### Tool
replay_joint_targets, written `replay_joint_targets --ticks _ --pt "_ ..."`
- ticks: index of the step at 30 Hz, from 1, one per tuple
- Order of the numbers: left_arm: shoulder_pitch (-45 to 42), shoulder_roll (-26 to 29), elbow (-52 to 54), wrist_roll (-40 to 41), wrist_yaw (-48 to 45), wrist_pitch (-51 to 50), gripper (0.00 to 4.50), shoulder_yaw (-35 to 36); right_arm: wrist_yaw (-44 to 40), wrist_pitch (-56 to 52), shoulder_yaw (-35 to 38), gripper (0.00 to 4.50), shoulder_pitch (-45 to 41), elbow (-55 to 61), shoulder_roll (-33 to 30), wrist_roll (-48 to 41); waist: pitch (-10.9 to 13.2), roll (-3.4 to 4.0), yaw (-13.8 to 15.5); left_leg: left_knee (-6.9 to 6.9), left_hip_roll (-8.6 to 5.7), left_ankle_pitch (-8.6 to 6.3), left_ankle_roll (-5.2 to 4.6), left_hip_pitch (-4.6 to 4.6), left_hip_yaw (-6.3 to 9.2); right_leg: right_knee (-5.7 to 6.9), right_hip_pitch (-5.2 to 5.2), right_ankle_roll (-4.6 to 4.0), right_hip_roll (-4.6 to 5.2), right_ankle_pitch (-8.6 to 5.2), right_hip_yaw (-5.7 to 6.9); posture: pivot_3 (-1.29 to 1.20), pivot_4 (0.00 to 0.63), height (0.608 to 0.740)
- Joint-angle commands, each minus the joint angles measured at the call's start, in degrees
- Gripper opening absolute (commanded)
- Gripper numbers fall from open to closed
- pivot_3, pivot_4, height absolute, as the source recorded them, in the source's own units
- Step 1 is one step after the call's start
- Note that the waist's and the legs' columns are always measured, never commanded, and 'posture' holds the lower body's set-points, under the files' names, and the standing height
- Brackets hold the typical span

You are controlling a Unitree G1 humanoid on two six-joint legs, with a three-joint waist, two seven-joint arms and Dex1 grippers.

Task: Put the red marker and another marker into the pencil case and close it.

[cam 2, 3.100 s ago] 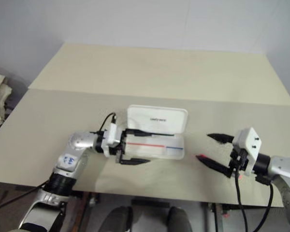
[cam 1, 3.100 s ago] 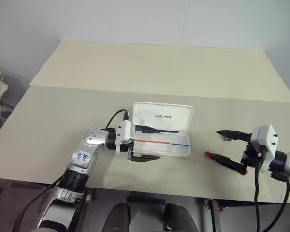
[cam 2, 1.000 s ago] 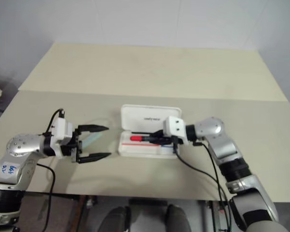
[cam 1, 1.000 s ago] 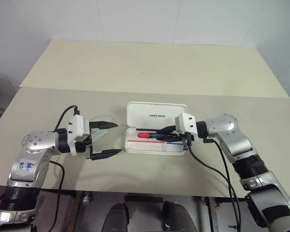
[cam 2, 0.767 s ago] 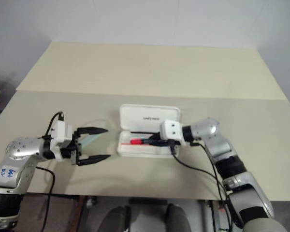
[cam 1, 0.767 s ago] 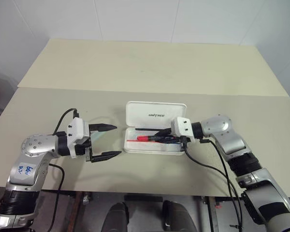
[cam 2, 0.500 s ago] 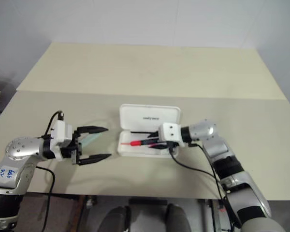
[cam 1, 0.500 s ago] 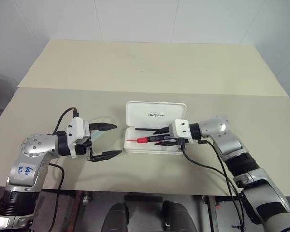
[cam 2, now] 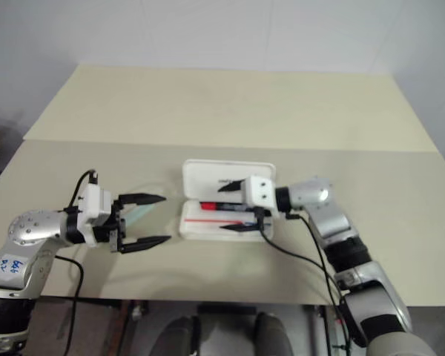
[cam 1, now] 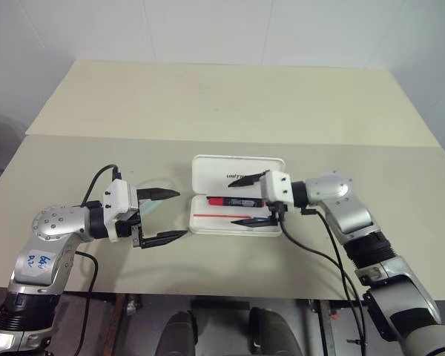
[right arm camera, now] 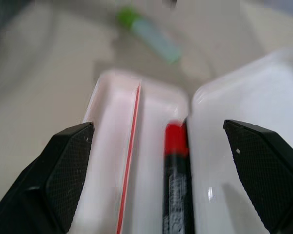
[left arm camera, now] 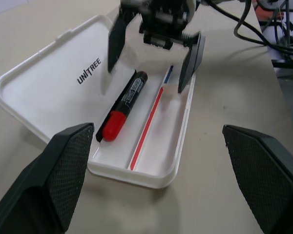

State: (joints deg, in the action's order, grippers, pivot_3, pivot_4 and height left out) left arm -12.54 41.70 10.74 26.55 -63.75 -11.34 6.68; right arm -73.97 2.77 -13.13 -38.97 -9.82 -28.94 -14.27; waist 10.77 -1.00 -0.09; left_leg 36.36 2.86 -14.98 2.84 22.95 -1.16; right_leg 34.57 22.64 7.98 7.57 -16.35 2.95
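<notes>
R end effector (cam 1: 248,200) splayed above pencil case (cam 1: 238,175)

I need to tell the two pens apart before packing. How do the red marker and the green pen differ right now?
The red marker has a black barrel and a red cap; the green pen has a pale body and a green end. The marker lies inside the open white case, along the lid side of the tray, while the pen lies on the table outside it, by the left gripper. Both lie flat, and neither gripper holds either; the right gripper is open over the case.
</notes>
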Motion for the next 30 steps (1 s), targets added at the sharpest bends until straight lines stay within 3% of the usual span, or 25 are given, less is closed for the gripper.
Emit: replay_joint_targets --ticks 1,10,16,30 --pt "1.32 0.85 1.92 0.54 0.66 0.27 4.50 1.87 -1.14 -4.82 3.19 4.47 2.79 7.55 -2.74 -5.07 0.00 0.00 0.16 0.00 0.00 -0.02 -0.03 0.00 0.00 -0.02 0.00 0.00 0.00 0.00 0.00 0.00 0.150 0.740" --pt "9.51 0.87 -1.56 -2.75 5.91 5.24 4.50 9.41 1.41 -14.67 10.78 4.47 12.30 20.84 -9.92 -12.39 0.00 0.00 -0.08 0.03 0.02 -0.14 -0.23 -0.03 -0.02 0.05 0.02 -0.03 0.00 0.00 -0.02 0.00 0.150 0.740" --pt "12.35 0.74 -8.17 -3.83 6.29 8.73 4.50 11.71 4.63 -14.85 15.87 4.47 15.57 22.57 -12.36 -12.67 0.00 0.00 0.10 0.08 0.03 -0.17 -0.27 -0.04 -0.03 -0.17 0.03 -0.15 0.00 0.05 -0.01 0.00 0.150 0.740" --pt "2.53 -3.59 -29.55 -6.88 4.32 13.92 4.50 5.69 9.57 -16.87 18.80 4.47 22.15 30.08 -13.34 -14.49 -0.01 -0.02 0.13 0.13 0.04 -0.15 -0.28 -0.06 -0.06 -0.08 0.03 -0.18 0.01 0.14 -0.01 0.00 0.150 0.740"
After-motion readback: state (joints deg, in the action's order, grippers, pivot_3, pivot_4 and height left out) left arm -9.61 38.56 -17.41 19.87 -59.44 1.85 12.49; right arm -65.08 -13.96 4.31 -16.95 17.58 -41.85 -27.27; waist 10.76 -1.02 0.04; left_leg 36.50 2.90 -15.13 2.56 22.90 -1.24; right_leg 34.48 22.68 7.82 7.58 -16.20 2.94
